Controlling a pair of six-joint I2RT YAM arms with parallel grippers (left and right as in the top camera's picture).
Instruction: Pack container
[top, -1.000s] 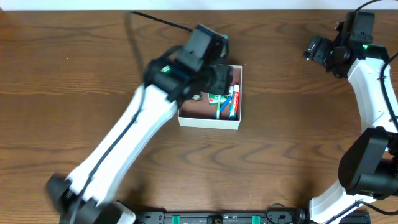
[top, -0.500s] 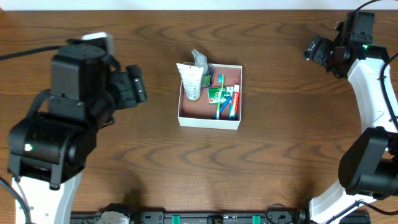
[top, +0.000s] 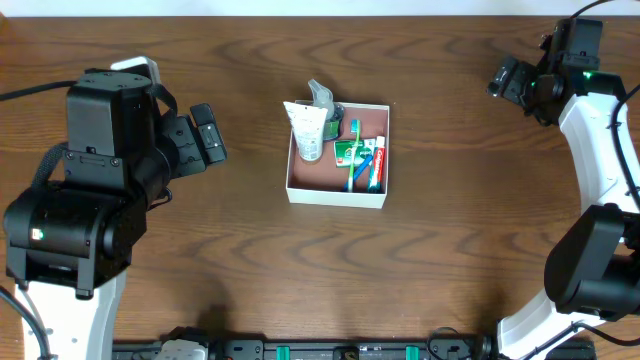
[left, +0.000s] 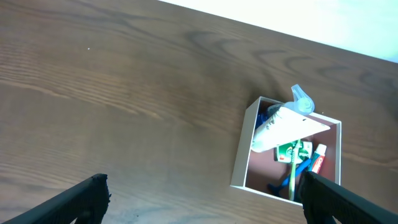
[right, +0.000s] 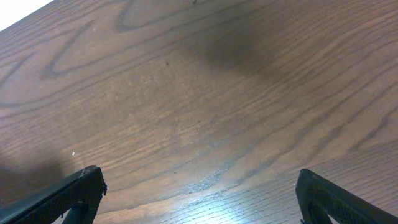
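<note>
Two grippers are in view, and neither holds anything. The left gripper (top: 212, 135) hovers over bare worktop (top: 450, 230) to the left of the container (top: 336, 197), well apart from it. In its wrist view the two dark fingers (left: 81, 199) sit at the lower corners of the picture, spread wide, with wood grain between them. The right gripper (top: 505, 78) hangs near the far right edge of the worktop, also well clear of the container. Its wrist view shows the fingers (right: 74, 193) spread far apart over plain wood.

The container stands upright near the middle of the worktop, a little toward the far edge, between the two arms. It is a shallow, square, lidless box with white walls and a pinkish-brown floor. A white tube (top: 308, 130) lies slanted at its far left corner, with the broad end reaching over the rim. Just beyond that end, a clear plastic piece (top: 320, 95) pokes past the far wall; I cannot tell what it is. A green-and-blue toothbrush (top: 352, 165) lies along the right half beside a red-and-white toothpaste tube (top: 377, 165), which is against the right wall. A small green packet (top: 344, 152) lies between the tube and the toothbrush.
</note>
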